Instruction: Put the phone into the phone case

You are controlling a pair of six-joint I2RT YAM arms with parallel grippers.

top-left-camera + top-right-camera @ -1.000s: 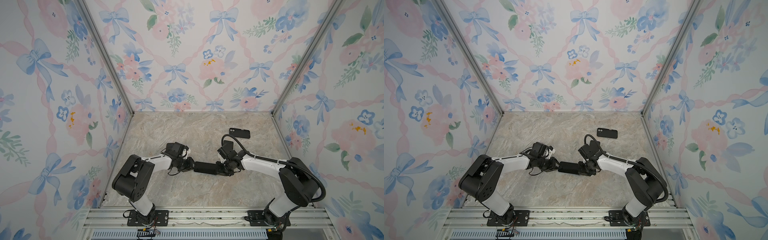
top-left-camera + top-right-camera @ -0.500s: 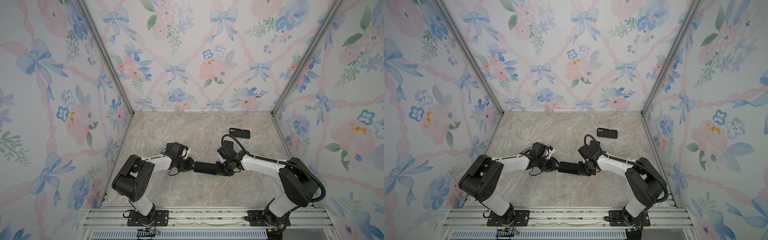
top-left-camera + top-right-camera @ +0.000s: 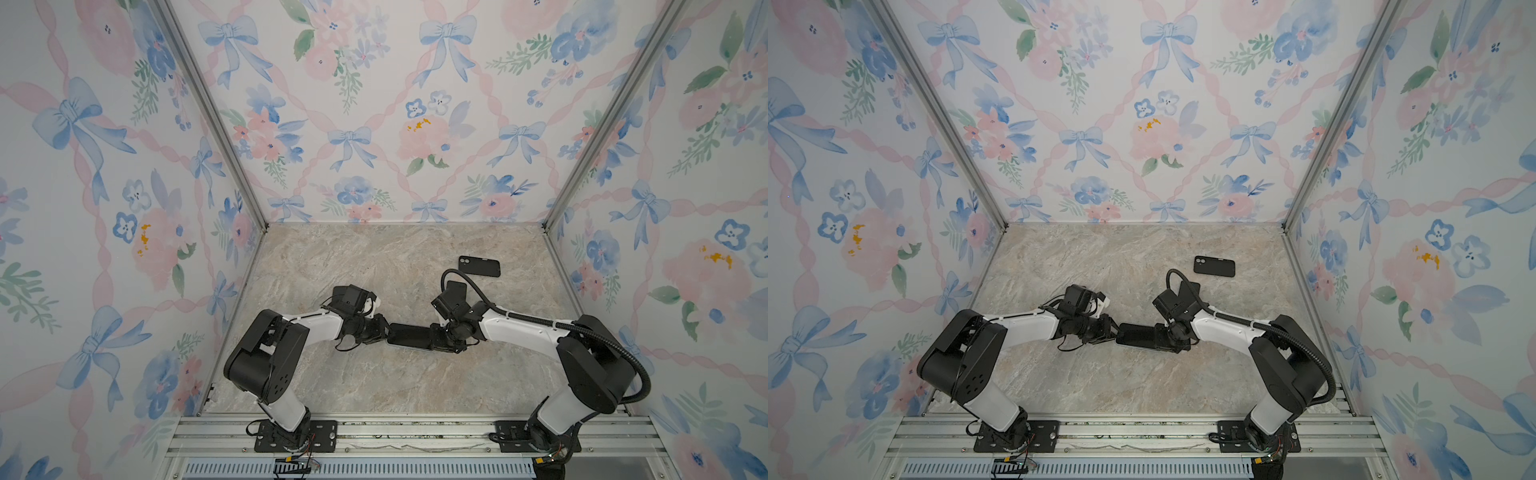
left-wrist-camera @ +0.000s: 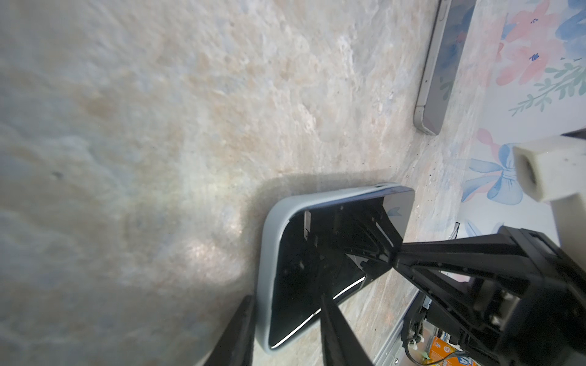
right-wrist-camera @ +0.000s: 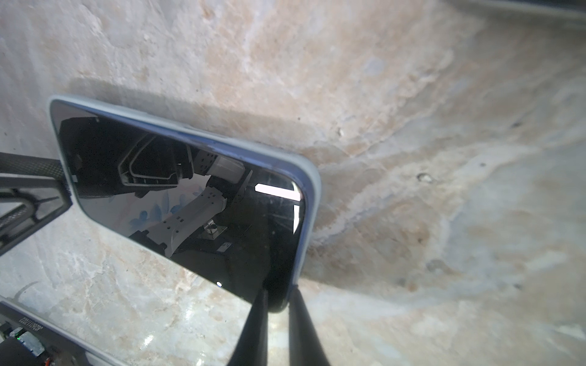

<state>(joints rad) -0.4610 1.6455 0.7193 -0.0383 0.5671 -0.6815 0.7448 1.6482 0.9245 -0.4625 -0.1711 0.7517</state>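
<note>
Phone pinched at both ends — case apart.
You clamped the left gripper and right gripper on opposite short ends, probably to lift it level; the black phone case lay well beyond the right gripper.

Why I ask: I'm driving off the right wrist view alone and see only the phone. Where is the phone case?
Observer: The phone case lies flat on the table, toward the back right corner, apart from the phone.
Operator: Which way does it point?
Observer: In both top views its camera cutout is at the left end.
Operator: And the left gripper's hold?
Observer: In the left wrist view, the left gripper has one finger over the screen, the other outside the phone's rim.
</note>
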